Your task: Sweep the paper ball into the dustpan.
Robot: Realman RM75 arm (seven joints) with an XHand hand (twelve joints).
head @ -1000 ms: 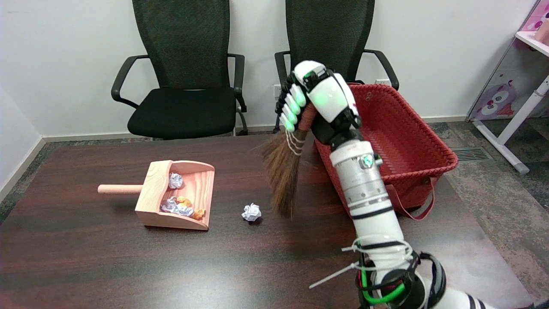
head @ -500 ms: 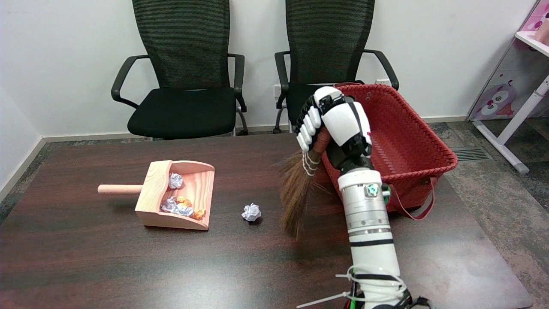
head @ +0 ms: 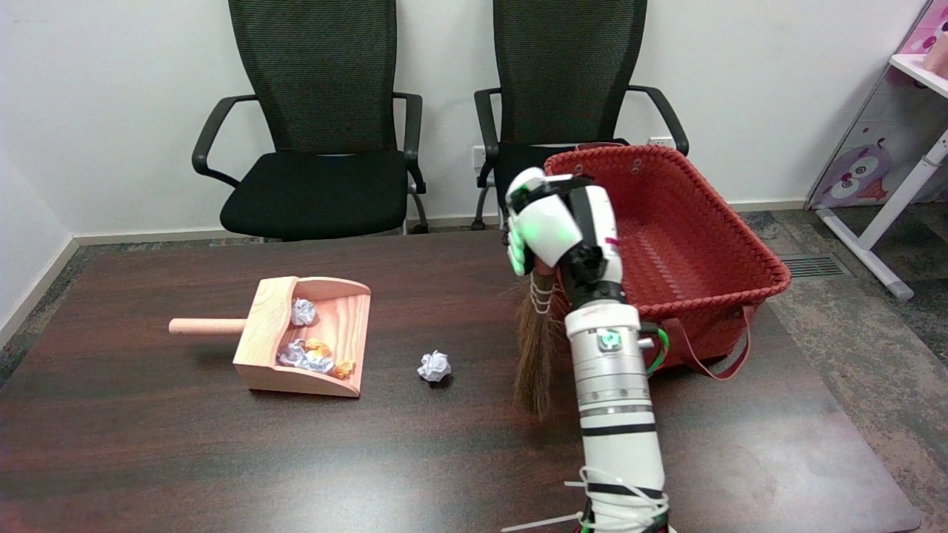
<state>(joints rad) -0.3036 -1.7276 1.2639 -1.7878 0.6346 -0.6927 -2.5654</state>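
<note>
Gripping the small broom (head: 535, 355) by its handle, the right hand (head: 557, 231) holds it right of centre, bristles hanging down to the desk (head: 185, 444). The paper ball (head: 434, 366) lies mid-frame (white, crumpled), between broom and wooden dustpan (head: 261, 337) at left.

Between your broom (head: 535, 354) and the paper ball (head: 434, 366) lies bare table (head: 459, 459), and the same bare strip runs from the ball to the open mouth of the dustpan (head: 305, 334). On your right the red basket (head: 696, 252) stands close against the right hand (head: 557, 226) and forearm, so you have little room that way. The table's near side is open wood. The dustpan already holds crumpled papers (head: 311, 355).
</note>
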